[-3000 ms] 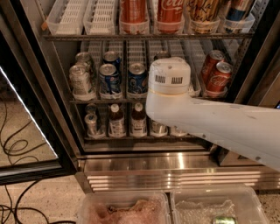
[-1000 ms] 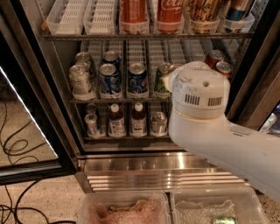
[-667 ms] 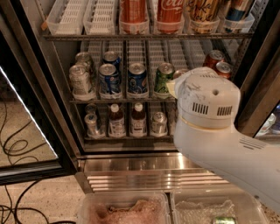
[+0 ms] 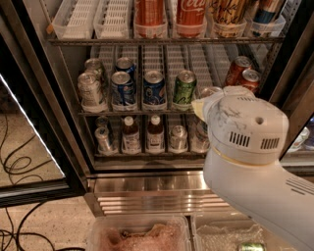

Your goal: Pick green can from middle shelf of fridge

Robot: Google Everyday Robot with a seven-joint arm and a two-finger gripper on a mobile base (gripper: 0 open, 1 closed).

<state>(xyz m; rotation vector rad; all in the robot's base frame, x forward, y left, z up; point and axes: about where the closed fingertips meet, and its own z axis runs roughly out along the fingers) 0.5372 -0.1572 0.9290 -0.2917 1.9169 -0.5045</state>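
The green can (image 4: 185,89) stands upright at the front of the middle shelf (image 4: 147,112) of the fridge (image 4: 147,181), fourth lane from the left. It is next to two blue Pepsi cans (image 4: 154,89). My gripper (image 4: 198,109) is at the tip of the white arm (image 4: 245,147), just right of and slightly below the green can, mostly hidden behind the wrist housing. A silver can top (image 4: 210,91) shows just above it.
Silver cans (image 4: 91,91) stand at the shelf's left and red cans (image 4: 243,73) at its right. Tall cans (image 4: 191,14) fill the rack above, small bottles (image 4: 155,133) the rack below. The open glass door (image 4: 34,147) is at the left. Plastic bins (image 4: 137,235) lie below.
The arm has swung from in front of the middle shelf's centre to the right and downward, uncovering the green can. A can has been taken from the fourth lane, and the green can behind it has slid forward.
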